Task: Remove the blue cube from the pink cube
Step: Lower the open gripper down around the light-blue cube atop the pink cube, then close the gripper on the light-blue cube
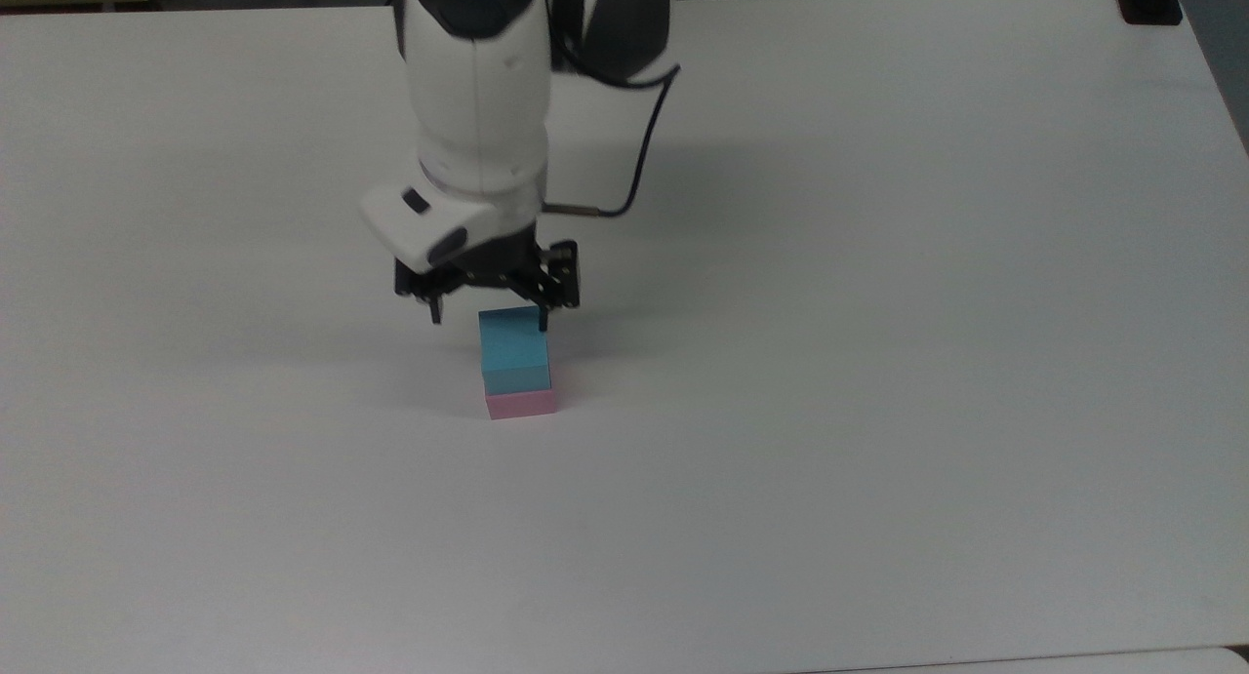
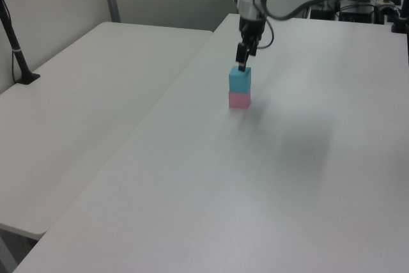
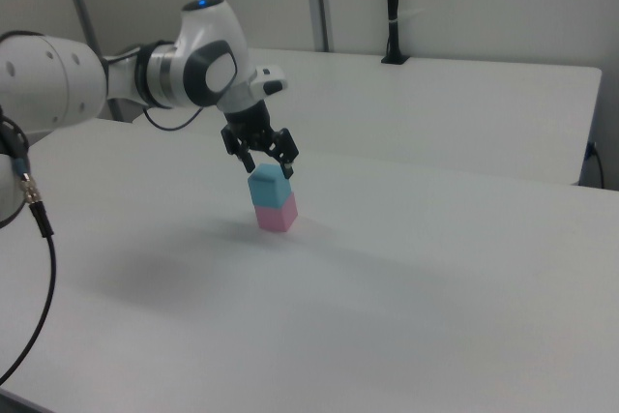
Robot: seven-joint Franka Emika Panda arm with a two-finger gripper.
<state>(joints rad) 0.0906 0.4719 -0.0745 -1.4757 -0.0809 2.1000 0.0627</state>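
at the top view's centre, the gripper (image 1: 488, 321) hangs spread above the blue cube (image 1: 514, 350), seemingly to straddle it atop the pink cube (image 1: 522, 403).

you have a plain light blue cube (image 1: 514, 347) on top and a pale pink cube (image 1: 522, 402) under it, both on a white table (image 1: 878, 362). your arm (image 1: 475, 99) is white with a blue light, and its gripper (image 1: 488, 318) is black.
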